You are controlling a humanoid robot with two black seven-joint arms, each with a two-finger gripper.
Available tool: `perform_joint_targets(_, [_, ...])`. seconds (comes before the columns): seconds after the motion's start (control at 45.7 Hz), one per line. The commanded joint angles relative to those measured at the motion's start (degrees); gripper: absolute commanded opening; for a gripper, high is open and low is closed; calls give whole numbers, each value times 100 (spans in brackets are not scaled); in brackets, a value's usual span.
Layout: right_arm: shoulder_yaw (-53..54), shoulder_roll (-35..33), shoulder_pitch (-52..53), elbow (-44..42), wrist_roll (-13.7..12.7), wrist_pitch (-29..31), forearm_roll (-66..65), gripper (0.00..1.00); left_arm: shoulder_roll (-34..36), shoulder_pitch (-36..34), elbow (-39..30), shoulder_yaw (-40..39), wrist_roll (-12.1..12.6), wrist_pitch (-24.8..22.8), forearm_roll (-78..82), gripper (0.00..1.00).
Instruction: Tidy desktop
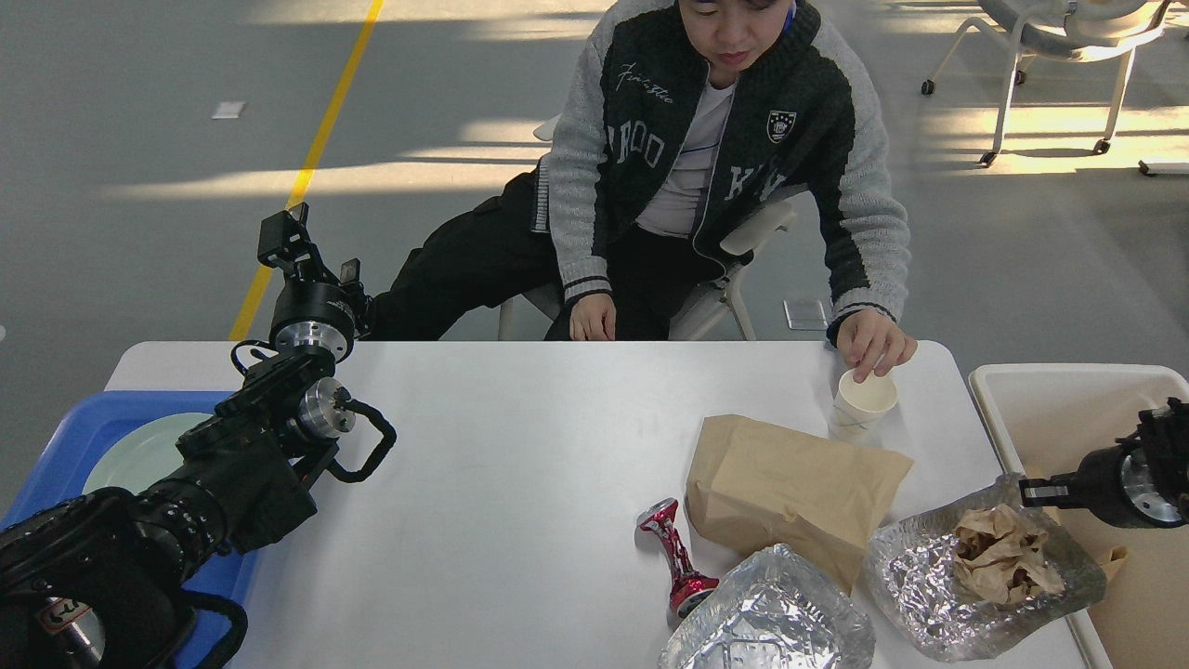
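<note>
the white surface (520, 483) spanned the view, holding a paper bag (790, 488) and foil trays; the right fingers (1036, 489) gripped one tray's (938, 595) rim, the left fingers' (283, 232) state unclear.

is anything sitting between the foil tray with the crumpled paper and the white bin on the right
Nothing visible lies between them: the foil tray already sits at the desktop edge beside the white bin. The right end effector is at the tray's far corner.

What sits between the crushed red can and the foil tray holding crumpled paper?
In the head view, between the crushed red can and the foil tray with crumpled paper lie the brown paper bag and, nearer the front edge, an empty foil container.
</note>
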Motion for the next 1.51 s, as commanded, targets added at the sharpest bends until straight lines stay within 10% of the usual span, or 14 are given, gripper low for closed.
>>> perform_joint_targets(0.0, [-372,-140,304,20,341,19,-3,0,0,1,0,6,4,-2,0,96])
perform_joint_targets(0.919, [-2438,-931,2685,609,2627,589,-38,7,0,1,0,-3,4,-2,0,96])
perform_joint_targets(1.488, [-2966,-685,3530,548,3313,1408,-293,9,0,1,0,6,4,-2,0,96])
